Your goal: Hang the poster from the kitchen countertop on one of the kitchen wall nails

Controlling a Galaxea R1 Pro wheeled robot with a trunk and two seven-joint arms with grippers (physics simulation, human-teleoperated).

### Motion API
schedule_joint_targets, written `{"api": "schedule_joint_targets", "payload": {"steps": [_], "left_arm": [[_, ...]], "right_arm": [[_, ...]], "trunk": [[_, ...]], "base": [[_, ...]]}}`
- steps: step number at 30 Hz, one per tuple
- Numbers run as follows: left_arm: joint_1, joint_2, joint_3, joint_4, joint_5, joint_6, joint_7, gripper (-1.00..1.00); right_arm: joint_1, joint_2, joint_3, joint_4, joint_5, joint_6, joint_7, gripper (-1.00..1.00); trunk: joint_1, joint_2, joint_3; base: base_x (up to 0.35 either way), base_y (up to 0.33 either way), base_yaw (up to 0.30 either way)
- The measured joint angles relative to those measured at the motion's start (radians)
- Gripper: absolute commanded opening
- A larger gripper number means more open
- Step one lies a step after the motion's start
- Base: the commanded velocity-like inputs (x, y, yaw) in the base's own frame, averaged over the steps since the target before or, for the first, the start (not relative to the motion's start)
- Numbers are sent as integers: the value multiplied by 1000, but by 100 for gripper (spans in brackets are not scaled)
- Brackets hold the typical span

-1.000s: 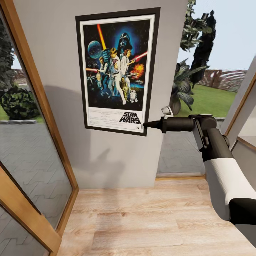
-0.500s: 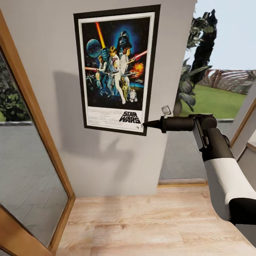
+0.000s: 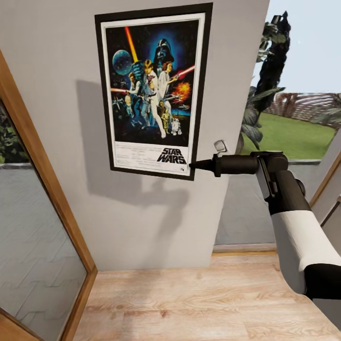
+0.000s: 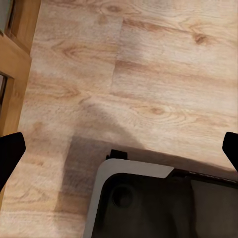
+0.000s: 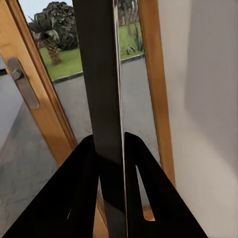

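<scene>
A: Black-framed and white-bordered, the tall Star Wars film poster stands upright in front of the plain light-grey wall, throwing a shadow on it. Where is it against the claw?

B: The right claw meets the poster at its lower right corner, reaching in from the right. In the right wrist view, the two black fingers sit either side of the poster's thin dark edge, closed onto it, so the claw holds the poster.

A: And the other claw?

B: In the left wrist view, the left claw is spread wide, a black fingertip at each side, nothing between them. Past it lie the pale wooden plank floor and the robot's dark base with its light rim.

A: Count things for me.

B: One poster. One black and white robot arm in the head view, coming from the near right. Two claws. One wooden-framed glass door on the left, and one glass pane on the far right showing a green lawn and dark plants.
</scene>
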Motion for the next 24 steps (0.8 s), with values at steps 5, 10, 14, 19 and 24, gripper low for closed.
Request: {"api": "schedule_joint_targets", "payload": {"steps": [5, 10, 14, 19, 24], "left_arm": [[0, 0, 0, 0, 1, 0, 0, 100], [0, 0, 0, 0, 0, 0, 0, 100], [0, 0, 0, 0, 0, 0, 0, 100], [0, 0, 0, 0, 0, 0, 0, 100], [0, 0, 0, 0, 0, 0, 0, 100]], "right_arm": [[0, 2, 23, 0, 0, 0, 14, -100], [0, 2, 33, 0, 0, 0, 30, -100], [0, 2, 35, 0, 0, 0, 39, -100], [0, 2, 35, 1, -1, 0, 42, -100], [0, 2, 35, 0, -2, 0, 52, -100]], "trunk": [[0, 0, 0], [0, 0, 0], [0, 0, 0], [0, 0, 0], [0, 0, 0]], "base": [[10, 0, 0], [2, 0, 0], [0, 0, 0], [0, 0, 0], [0, 0, 0]]}}
